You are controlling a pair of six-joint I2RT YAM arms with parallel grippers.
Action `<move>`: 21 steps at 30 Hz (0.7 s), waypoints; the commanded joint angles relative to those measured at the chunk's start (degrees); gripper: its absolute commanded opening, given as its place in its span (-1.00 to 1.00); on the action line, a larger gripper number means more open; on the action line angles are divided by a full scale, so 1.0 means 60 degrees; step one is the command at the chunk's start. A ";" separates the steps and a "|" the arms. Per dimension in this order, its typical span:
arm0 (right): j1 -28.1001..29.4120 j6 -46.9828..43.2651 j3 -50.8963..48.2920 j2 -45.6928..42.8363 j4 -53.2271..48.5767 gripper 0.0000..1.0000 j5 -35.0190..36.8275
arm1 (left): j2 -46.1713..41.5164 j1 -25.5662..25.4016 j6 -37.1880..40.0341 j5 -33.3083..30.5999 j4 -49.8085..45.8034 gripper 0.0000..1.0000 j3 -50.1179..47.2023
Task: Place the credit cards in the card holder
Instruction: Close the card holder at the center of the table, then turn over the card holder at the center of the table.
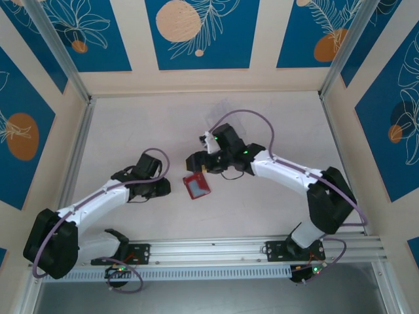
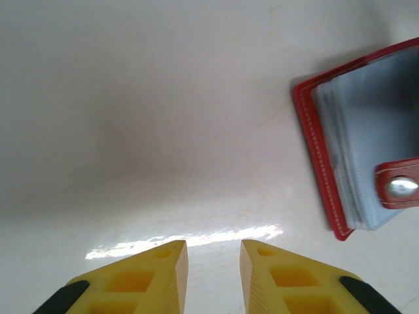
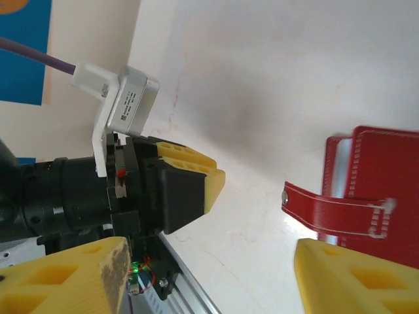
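**Red card holder lies open between two robot arms**

A red card holder [image 1: 197, 187] lies flat on the pale tabletop [image 1: 275, 118], its grey inner pockets facing up and framed by a stitched red border. Its snap tab [image 2: 398, 184] reaches across the pockets, the metal stud catching the light.

The left arm [image 1: 98, 199] reaches in from the holder's left. The left arm's jaws sit low over the tabletop just beside the holder without touching it. They stand narrowly apart, with only bare tabletop showing in the slim gap between their yellow tips.

The right arm [image 1: 288, 173] curves in from the other side. The right arm's jaws hang just beyond the holder's far edge and are spread wide, with nothing gripped between them. The right wrist camera shows the holder [image 3: 386, 170] and its tab [image 3: 334, 209] lying ahead and to the right of that wide gap.

The pockets look cloudy, and it cannot be told whether any card sits inside them.
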 commanded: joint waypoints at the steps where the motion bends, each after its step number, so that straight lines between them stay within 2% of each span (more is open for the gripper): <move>1: -0.0125 -0.0296 -0.0411 0.0301 -0.0946 -0.01 -0.0092 | 0.0047 0.0116 0.0347 0.0058 -0.0309 -0.46 0.0574; 4: -0.0013 -0.0197 -0.0469 0.0886 -0.0694 -0.59 0.0114 | 0.0109 0.0116 0.0481 0.0059 -0.0496 -0.46 0.0926; 7: 0.0061 0.0046 -0.0467 0.1475 -0.0531 -0.91 0.0378 | 0.0268 0.0094 0.0573 0.0295 -0.0535 -0.47 0.1235; 8: 0.0095 0.0067 -0.0428 0.1668 -0.0544 -0.96 0.0501 | 0.0353 0.0054 0.0602 0.0383 -0.0521 -0.47 0.1338; 19: 0.0636 0.0277 -0.0104 0.3380 -0.0151 -1.00 0.0389 | 0.2428 -0.0726 0.0641 0.0859 0.0230 -0.52 0.2188; 21: 0.0594 0.0312 -0.0089 0.3462 -0.0229 -0.95 0.0474 | 0.2776 -0.0770 0.0593 0.0876 0.0375 -0.53 0.2217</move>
